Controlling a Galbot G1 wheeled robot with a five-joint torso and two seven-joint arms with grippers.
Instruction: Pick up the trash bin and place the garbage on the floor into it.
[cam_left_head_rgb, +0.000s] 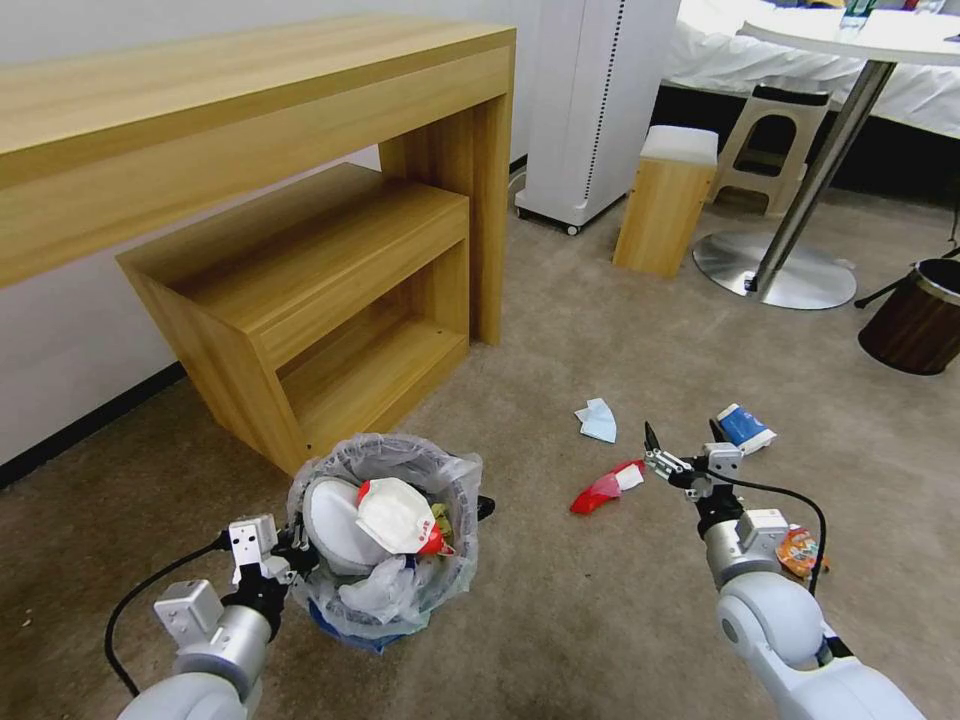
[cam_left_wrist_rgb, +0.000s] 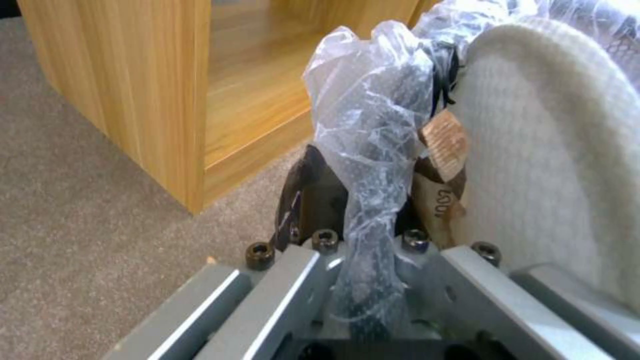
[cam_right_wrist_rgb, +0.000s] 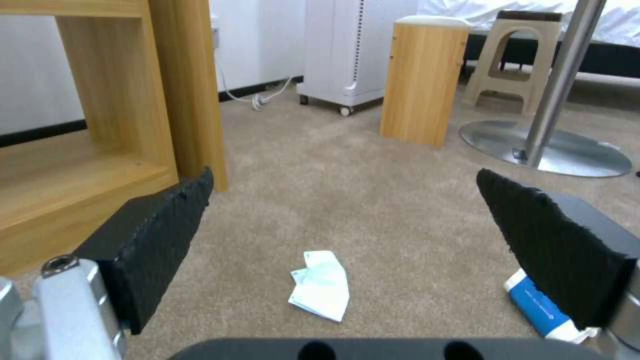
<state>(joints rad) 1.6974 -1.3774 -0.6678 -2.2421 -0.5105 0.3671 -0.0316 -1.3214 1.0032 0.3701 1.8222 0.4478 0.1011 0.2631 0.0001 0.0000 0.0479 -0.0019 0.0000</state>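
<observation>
Carpet nearest you carries the trash bin (cam_left_head_rgb: 385, 535), its rim clamped in your left pincer (cam_left_head_rgb: 290, 552), white slippers (cam_left_head_rgb: 375, 515) inside. Your right pincer (cam_left_head_rgb: 683, 448) hangs spread wide, holding nothing, above the red wrapper (cam_left_head_rgb: 606, 487). Just beyond lie the blue-white tissue packet (cam_left_head_rgb: 744, 427) and light-blue mask (cam_left_head_rgb: 598, 420).

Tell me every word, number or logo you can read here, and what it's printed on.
"100", or close to it, sideways and partly hidden: on the brown paper scrap tucked inside the trash bin.
Blue-white tissue packet: print too small to read.
Crumpled orange wrapper: coloured pattern, no legible words.
Red wrapper: nothing legible.
White packet with red markings in the bin: too small to read.
</observation>
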